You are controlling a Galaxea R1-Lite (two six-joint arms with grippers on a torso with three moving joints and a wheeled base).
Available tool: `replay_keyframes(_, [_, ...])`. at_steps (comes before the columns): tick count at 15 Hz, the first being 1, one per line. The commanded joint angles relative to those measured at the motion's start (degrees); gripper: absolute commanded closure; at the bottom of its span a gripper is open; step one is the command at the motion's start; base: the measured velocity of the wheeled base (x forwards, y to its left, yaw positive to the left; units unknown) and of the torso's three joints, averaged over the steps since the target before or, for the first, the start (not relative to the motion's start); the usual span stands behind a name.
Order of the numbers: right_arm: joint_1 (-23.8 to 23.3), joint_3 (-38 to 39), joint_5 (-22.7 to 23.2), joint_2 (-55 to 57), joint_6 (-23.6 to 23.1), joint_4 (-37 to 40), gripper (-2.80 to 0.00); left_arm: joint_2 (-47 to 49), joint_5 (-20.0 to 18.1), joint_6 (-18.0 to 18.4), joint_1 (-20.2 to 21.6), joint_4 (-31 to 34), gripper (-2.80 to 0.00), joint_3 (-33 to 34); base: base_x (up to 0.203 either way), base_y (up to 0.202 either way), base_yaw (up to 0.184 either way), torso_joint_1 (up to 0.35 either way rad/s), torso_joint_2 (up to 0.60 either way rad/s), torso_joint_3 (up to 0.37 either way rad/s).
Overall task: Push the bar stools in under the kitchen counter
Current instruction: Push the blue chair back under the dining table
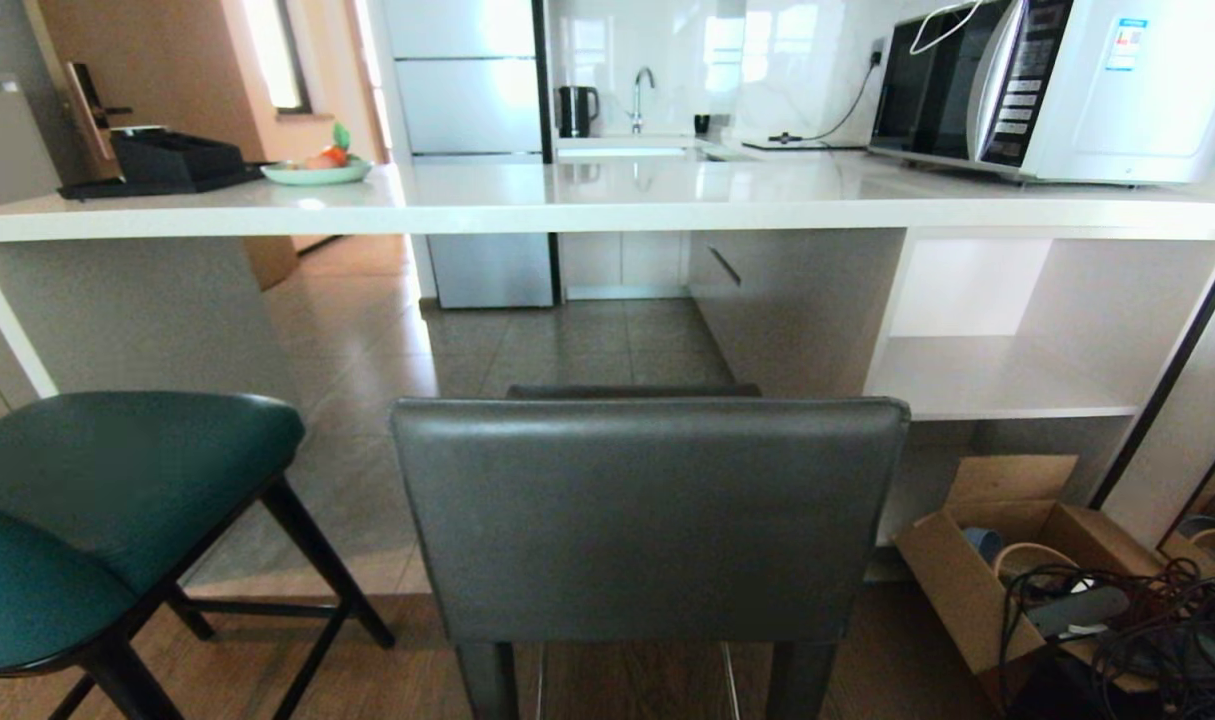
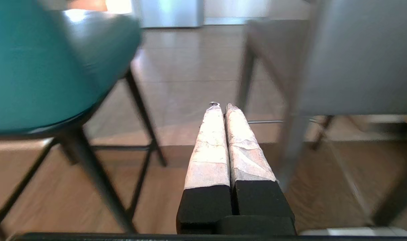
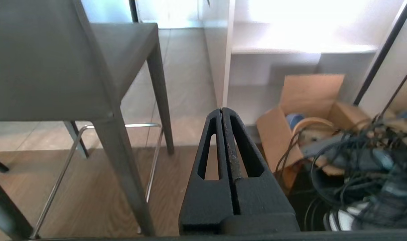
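The grey bar stool [image 1: 647, 515] stands straight ahead with its back toward me, its seat just short of the white kitchen counter [image 1: 607, 205]. The teal bar stool [image 1: 107, 500] stands at the left, out from the counter, on thin black legs. Neither arm shows in the head view. My left gripper [image 2: 222, 106] is shut and empty, low over the wood floor between the teal stool [image 2: 46, 63] and the grey stool [image 2: 350, 63]. My right gripper [image 3: 221, 109] is shut and empty, to the right of the grey stool [image 3: 52, 60] and touching nothing.
An open cardboard box [image 1: 1007, 560] and a tangle of cables [image 1: 1147, 630] lie on the floor at the right, below white shelves [image 1: 997, 380]. A microwave [image 1: 1057, 85], a black tray [image 1: 167, 165] and a plate of fruit [image 1: 317, 170] sit on the counter.
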Motion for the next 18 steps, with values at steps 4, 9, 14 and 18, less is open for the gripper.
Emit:
replay_keyframes(4, [0.0,0.9,-0.1,-0.3,0.5,-0.2,0.0,0.0,3.2,1.8,0.0,-1.5,0.0,2.3,0.0,0.0,0.0,0.0,0.0,0.0])
replay_keyframes(9, [0.0,0.9,-0.1,-0.3,1.0,-0.2,0.0,0.1,2.8,4.3,-0.1,0.7,0.0,1.2,0.0,0.0,0.0,0.0,0.0,0.0])
replay_keyframes(14, [0.0,0.9,-0.2,-0.3,1.6,-0.3,0.0,1.2,2.5,2.1,-0.1,7.5,0.0,-1.1,0.0,0.0,0.0,0.0,0.0,0.0])
replay_keyframes(18, [0.0,0.9,-0.3,-0.3,2.4,-0.4,0.0,-0.1,3.0,1.7,0.1,7.4,0.0,-1.0,0.0,0.0,0.0,0.0,0.0,0.0])
